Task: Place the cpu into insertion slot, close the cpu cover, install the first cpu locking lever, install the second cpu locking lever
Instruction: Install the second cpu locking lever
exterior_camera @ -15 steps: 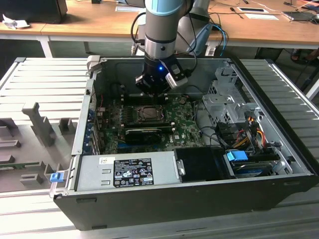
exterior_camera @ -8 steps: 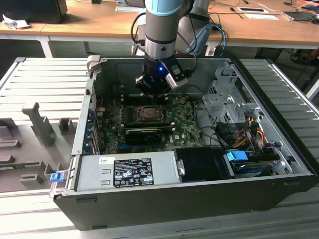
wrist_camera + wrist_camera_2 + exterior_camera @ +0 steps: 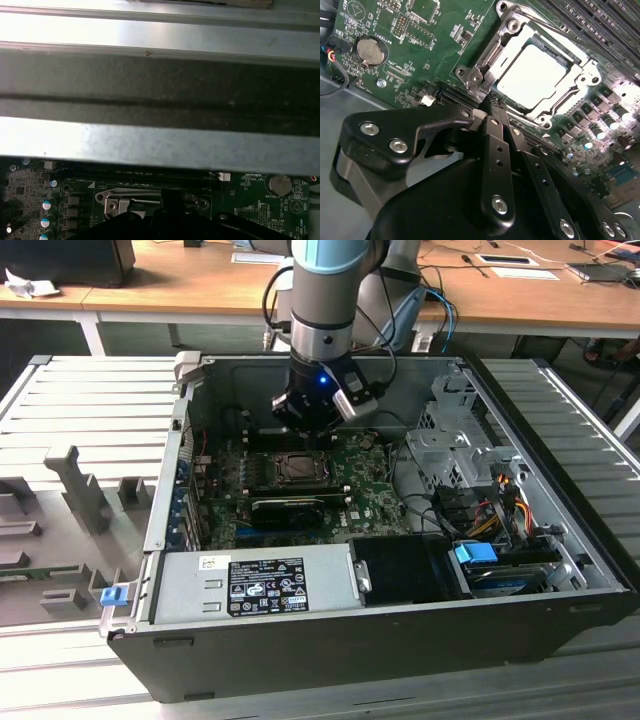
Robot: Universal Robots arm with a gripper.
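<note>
Inside the open computer case (image 3: 400,640), the arm is hanging its gripper (image 3: 305,425) just above the slot (image 3: 296,468), on the side nearer the case's back wall. In the second wrist view the cpu (image 3: 531,74) is lying flat in the slot (image 3: 485,60), its pale metal top glaring under the light, and the cover (image 3: 568,86) is lying down around it, framing the chip through its square cut-out. So the first two steps are looking done, and the work is standing at the locking levers. One thin silver lever (image 3: 487,52) appears to be running along the slot's edge nearest the gripper (image 3: 492,107); whether it is latched cannot be told.

The fingers (image 3: 496,165) are looking pressed together into a single narrow black blade with nothing between them, their tip near the corner of the frame and apparently not touching it. As a judgement, seating a lever is calling for a precise sideways-and-down push with that tip, catching the thin wire without sliding onto the board (image 3: 420,30) and its small parts beside the slot.
</note>
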